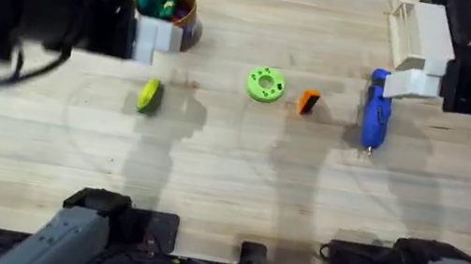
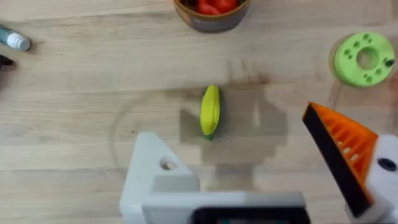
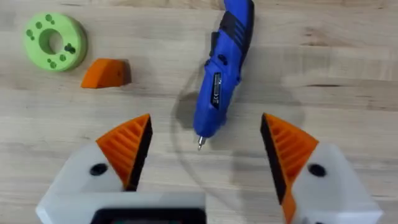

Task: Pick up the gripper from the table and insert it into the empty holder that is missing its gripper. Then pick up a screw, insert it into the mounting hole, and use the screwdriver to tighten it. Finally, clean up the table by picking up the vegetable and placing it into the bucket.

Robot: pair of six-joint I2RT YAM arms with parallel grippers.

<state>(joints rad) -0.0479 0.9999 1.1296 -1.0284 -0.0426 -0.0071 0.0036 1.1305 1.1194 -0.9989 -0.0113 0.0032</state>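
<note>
While my right gripper (image 3: 202,149) hangs spread wide over the screwdriver (image 1: 375,110), I see the gripper (image 1: 308,102) lying loose on the table (image 1: 228,178), at nine o'clock of the screwdriver. My left gripper (image 2: 249,168), one finger a bare holder (image 2: 155,171), gapes above the vegetable (image 1: 148,95); the bucket (image 1: 179,11) sits at twelve o'clock of that.

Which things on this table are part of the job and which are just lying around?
Part of the job:
orange finger piece
bare white holder
blue screwdriver
yellow-green vegetable
bucket
lime-green disc

Just lying around:
pale wooden box
</note>
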